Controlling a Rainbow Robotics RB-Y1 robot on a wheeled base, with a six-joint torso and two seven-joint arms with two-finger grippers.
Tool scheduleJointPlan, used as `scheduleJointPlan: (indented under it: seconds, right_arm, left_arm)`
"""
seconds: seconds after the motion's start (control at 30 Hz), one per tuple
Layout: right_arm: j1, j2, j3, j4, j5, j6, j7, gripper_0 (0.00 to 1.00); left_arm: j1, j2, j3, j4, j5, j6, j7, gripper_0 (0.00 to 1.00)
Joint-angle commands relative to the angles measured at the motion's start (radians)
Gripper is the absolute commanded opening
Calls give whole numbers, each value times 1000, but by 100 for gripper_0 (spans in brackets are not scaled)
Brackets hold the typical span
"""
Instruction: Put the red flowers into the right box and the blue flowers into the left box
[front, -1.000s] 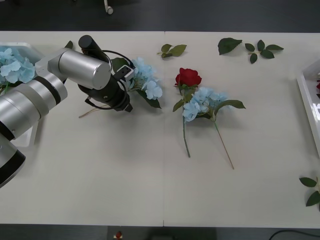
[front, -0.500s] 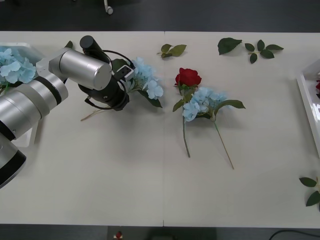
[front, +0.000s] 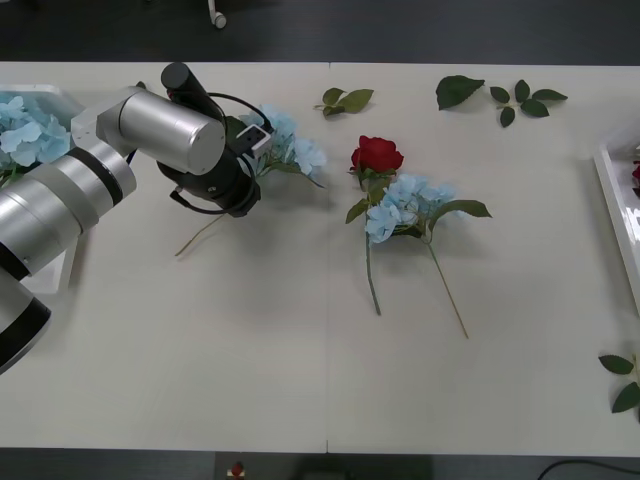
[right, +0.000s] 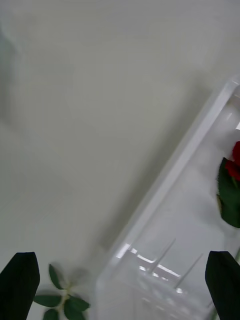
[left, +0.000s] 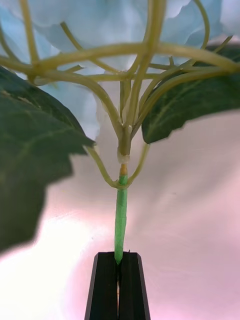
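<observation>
We have the left gripper (left: 119, 260) pinched on the stem of a blue flower (front: 285, 150) left of the middle of the table (front: 300, 350), its black fingers (left: 105, 285) closed flush on the green stalk just below where it branches. The bloom sits just right of the wrist, its stem end trailing down toward us. The left box (front: 60, 100) lies at the far left edge, already holding blue blooms. The right gripper (right: 120, 285) hangs spread wide over the right box (right: 175, 165) at the right edge, with a red bloom inside.

Our worry is the grip: the fingers hold a thin, slick stalk, so the flower could swivel or slip out during the carry. The long trailing stem could also drag on the table or catch the box rim and leave the flower half out.

Near mid-table a red flower (front: 377, 155) lies touching a second blue flower (front: 405, 205), their stems side by side; picking one may disturb the other.

Compared with a second ago, the held bloom has lifted and turned farther away, and its stem end has swung nearer and right. The centre pair has not shifted.
</observation>
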Motion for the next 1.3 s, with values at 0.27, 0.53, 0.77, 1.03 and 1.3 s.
scheduleJointPlan:
  seconds: [0.27,0.53,0.77,1.03,1.3]
  right_arm:
    - [-16,25,-12,-524,234,89,-686,97]
    - [-16,186,-7,-710,398,194,-979,97]
    - [-16,297,90,-806,581,217,-1151,97]
    - [-16,384,261,-825,821,155,-1214,97]
    - [-16,481,295,-717,887,79,-1197,97]
  left_arm:
    - [-35,78,348,-196,-30,310,-38,0]
    - [-33,130,650,-216,-60,514,-183,0]
    - [-25,219,822,-214,-153,626,-288,0]
    - [68,377,943,-214,-192,648,-306,0]
    - [214,480,1054,-214,-221,631,-203,0]
